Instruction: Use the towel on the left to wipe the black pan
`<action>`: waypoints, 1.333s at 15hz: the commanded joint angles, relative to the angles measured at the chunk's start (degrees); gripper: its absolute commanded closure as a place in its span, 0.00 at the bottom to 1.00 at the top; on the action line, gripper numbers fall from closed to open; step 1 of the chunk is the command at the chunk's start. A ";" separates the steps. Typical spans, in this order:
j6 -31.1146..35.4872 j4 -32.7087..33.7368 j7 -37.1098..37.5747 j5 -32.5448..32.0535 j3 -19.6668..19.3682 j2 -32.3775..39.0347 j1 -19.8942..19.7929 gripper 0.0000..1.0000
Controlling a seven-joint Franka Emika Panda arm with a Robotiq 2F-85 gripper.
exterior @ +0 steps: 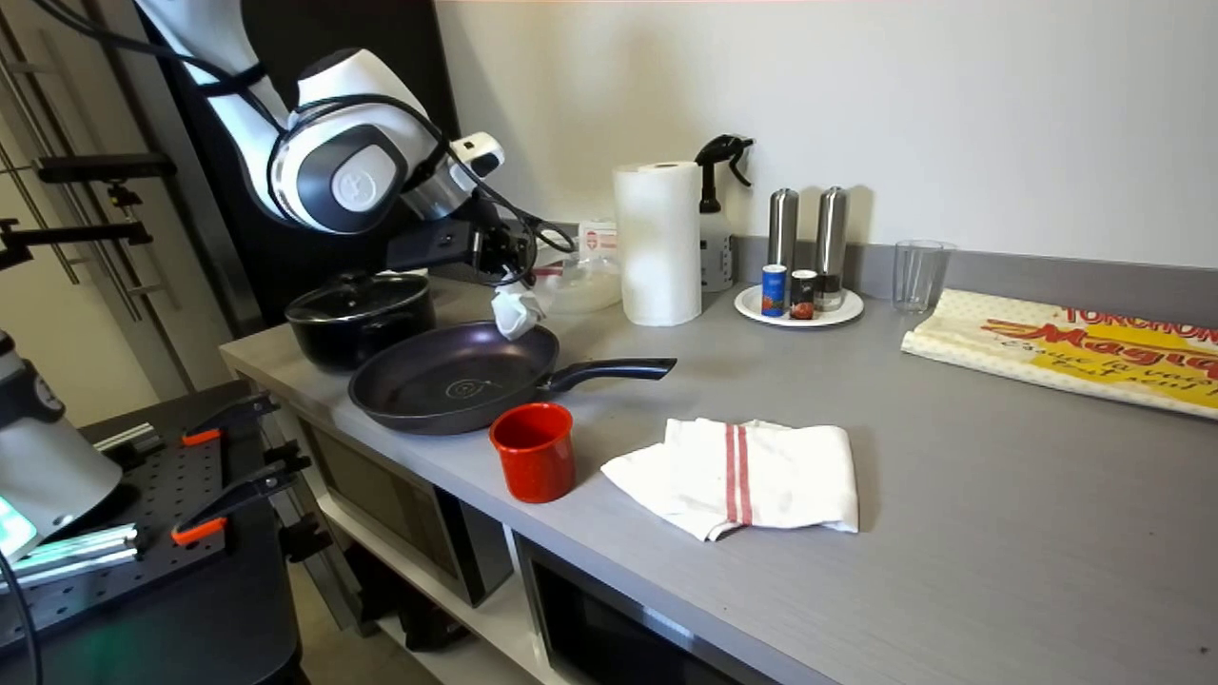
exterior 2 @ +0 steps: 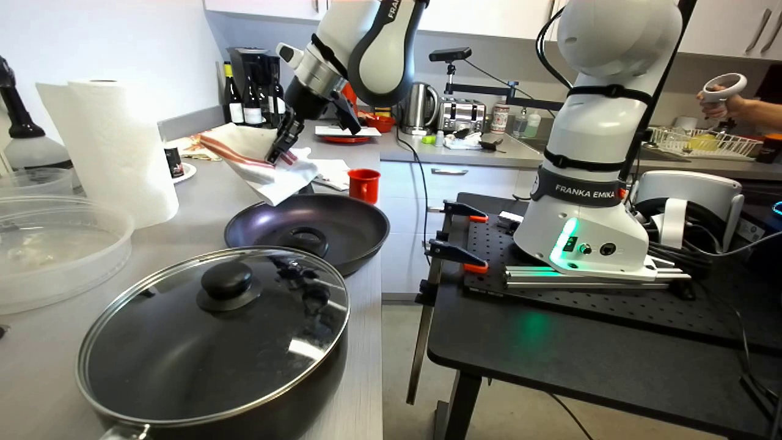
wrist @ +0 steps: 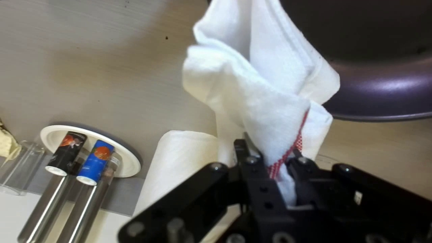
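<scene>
One red-striped white cloth (wrist: 263, 91): your black claw (wrist: 270, 152) pinches it; wiping likely done; next, release it on the counter away from the round black frying pan (exterior: 457, 381).

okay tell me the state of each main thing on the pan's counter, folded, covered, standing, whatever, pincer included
Black pan: right side up, uncovered
Small striped towel: gripped, hanging in folds; touching pan or not, unclear
Pincer: shut on that towel
Black pot: glass lid on
Red mug: upright, uncovered
Large striped towel: folded, lying flat
Printed cloth: folded, lying flat
Paper towel roll: standing
Spray bottle: standing
Silver mills: standing
</scene>
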 commanded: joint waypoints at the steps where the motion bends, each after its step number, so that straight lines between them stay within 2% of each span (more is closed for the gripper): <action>1: -5.58 4.55 6.32 -1.36 6.35 -0.23 -6.95 0.96; 6: -19.41 16.58 7.13 2.14 17.68 6.52 -17.56 0.96; 9: -29.28 25.27 5.65 5.52 19.36 11.62 -18.82 0.96; 11: -35.61 31.96 6.10 6.13 17.38 15.82 -16.60 0.96; 12: -37.65 35.31 0.98 13.72 11.81 16.93 -10.32 0.96; 17: -47.22 50.94 -3.51 24.41 0.76 27.05 1.77 0.96; 20: -51.02 58.08 -3.87 28.17 -4.42 31.53 7.28 0.94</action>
